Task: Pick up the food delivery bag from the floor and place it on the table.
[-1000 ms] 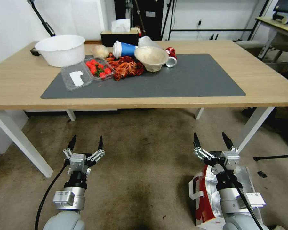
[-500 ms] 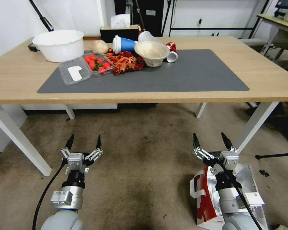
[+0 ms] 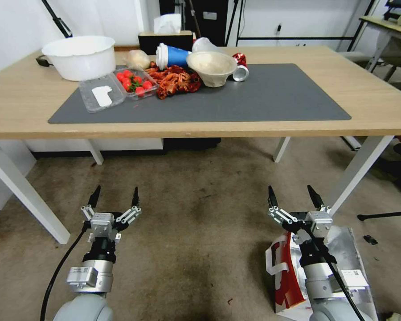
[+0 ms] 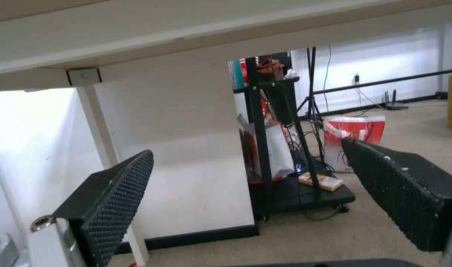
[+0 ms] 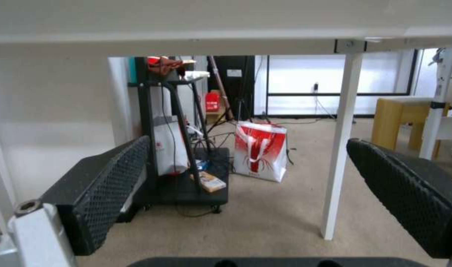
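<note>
- The table spans the whole view ahead, a wide light-wood top on white legs with a dark grey mat across its middle.
- The floor below is rough and stained, and both arms hang low over it in front of the table edge.
- The food delivery bag stands on the floor at the robot's right, directly under the right arm, its red side and white strap facing inward and its foil lining open to the top.
- The right gripper hovers above the bag's far end with its fingers spread wide, holding nothing.
- The left gripper hangs over bare floor, well apart from the bag, also spread wide and empty.
- Risks, as I judge them: the arm hides much of the bag, so a reach for the strap could close on the foil instead; a soft bag may sag or tip when lifted by one handle; the table edge and its right front leg sit near the lifting path.
- Clutter fills the mat's far left: a white bowl, a strawberry tray, a blue cup, a paper bowl and a can. The mat's right half is bare, which looks the safer spot.
</note>
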Controlling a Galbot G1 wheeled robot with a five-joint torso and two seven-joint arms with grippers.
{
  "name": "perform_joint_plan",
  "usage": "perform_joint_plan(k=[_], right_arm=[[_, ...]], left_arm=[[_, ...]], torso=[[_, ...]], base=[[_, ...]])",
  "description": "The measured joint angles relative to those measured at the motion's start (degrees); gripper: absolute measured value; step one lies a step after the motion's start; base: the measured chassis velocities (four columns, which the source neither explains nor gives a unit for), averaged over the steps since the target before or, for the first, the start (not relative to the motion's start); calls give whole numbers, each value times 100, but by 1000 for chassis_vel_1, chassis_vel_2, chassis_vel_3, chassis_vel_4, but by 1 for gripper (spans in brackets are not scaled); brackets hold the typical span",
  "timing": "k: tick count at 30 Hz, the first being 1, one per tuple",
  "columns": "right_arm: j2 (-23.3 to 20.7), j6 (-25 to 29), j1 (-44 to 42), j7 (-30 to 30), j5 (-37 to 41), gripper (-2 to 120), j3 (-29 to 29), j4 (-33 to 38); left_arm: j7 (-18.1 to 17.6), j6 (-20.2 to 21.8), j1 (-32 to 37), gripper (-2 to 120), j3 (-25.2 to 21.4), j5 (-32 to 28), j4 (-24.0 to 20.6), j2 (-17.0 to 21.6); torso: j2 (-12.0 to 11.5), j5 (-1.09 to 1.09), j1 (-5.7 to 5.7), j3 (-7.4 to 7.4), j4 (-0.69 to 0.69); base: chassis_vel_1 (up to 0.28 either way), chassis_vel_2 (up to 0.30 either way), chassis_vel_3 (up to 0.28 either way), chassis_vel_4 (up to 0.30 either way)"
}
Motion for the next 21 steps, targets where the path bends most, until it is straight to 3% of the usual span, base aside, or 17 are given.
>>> perform_joint_plan(k=[21], right_arm=[[-6,26,-1,-36,-22,100,-7,-13]], left_arm=[[38,-14,53,96,-56,-11,-86,16]], torso=[[-486,0,-110,-374,0]], base=[[0,0,0,0]])
